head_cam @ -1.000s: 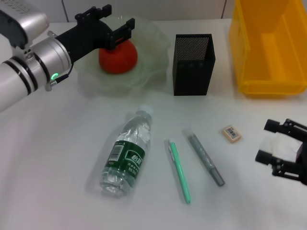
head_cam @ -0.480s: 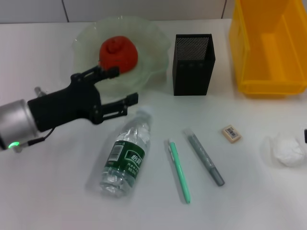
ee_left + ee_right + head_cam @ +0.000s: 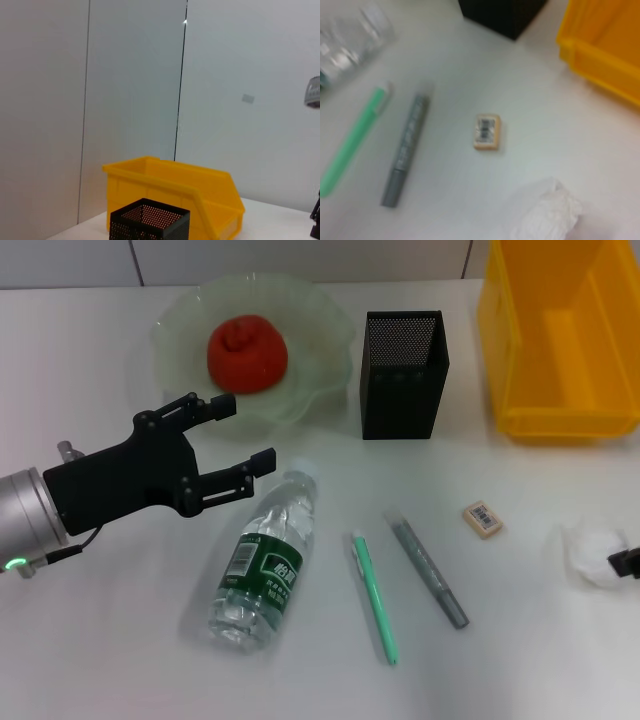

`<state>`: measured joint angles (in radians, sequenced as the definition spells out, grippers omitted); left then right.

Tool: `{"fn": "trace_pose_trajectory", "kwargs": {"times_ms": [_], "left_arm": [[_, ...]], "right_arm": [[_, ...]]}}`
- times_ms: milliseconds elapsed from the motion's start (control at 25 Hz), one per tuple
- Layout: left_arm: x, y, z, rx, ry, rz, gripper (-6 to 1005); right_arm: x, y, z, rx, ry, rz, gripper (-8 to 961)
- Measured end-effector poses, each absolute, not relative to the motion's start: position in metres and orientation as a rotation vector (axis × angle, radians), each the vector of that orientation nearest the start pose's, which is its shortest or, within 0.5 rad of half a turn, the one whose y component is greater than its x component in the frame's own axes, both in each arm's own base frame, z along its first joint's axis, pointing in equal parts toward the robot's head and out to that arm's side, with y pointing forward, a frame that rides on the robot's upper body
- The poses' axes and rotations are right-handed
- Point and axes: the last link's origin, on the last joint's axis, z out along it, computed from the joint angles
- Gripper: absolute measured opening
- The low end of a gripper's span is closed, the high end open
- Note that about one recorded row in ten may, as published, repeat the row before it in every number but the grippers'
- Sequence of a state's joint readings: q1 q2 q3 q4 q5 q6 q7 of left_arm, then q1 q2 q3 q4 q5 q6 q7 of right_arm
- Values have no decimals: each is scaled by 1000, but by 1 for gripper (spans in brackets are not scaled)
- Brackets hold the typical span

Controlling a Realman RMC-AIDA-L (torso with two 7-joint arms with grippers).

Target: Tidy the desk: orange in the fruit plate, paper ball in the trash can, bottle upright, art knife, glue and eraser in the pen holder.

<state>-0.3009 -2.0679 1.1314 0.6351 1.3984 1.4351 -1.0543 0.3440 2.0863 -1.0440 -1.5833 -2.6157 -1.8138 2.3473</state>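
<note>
Done: orange point(image 3: 246, 353) in fruit plate point(image 3: 180, 332), left of pen holder point(image 3: 402, 374).
Left: bottle point(image 3: 264, 562) on its side, forward-left of pen holder; eraser point(image 3: 483, 518), paper ball point(image 3: 596, 555) forward-right; trash can point(image 3: 558, 335) right.
Left gripper point(image 3: 233, 437): spread, empty, near bottle cap.
Right gripper point(image 3: 627, 562): beside paper ball, cannot tell.

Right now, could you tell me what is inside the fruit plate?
Only the orange sits inside the fruit plate, dimple up. The glass directly under the orange is covered.

Black left hand point(image 3: 230, 443), silver wrist, green light
</note>
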Motion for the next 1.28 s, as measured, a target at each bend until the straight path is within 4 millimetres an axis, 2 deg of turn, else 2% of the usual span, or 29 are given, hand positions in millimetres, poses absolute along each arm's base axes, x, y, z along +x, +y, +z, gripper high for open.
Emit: {"fn": "trace_pose_trajectory", "kwargs": {"times_ms": [160,480,600,760,1000,1120,1280], "left_arm": [[-270,296,-17,-2534,-386,-902,841],[-270,297,-17,-2531,-384,-899,839],[-270,298,-16,-2525,-385,-892,839],[-271,298,-15,-2517,-386,-894,838],[-269,301,-13,-2509,-377,-900,837],[-268,302,-14,-2510,-375,-902,836],[-268,301,-14,-2511,-375,-905,835]], "right_arm": [[256,303,57,-2480,1115,-500,812],[259,311,33,-2504,1120,-606,813],[258,313,32,-2501,1122,-627,749],[247,316,45,-2463,1084,-586,671],[216,331,95,-2304,965,-379,563],[202,343,118,-2194,870,-257,563],[205,366,125,-2108,831,-164,565]]}}
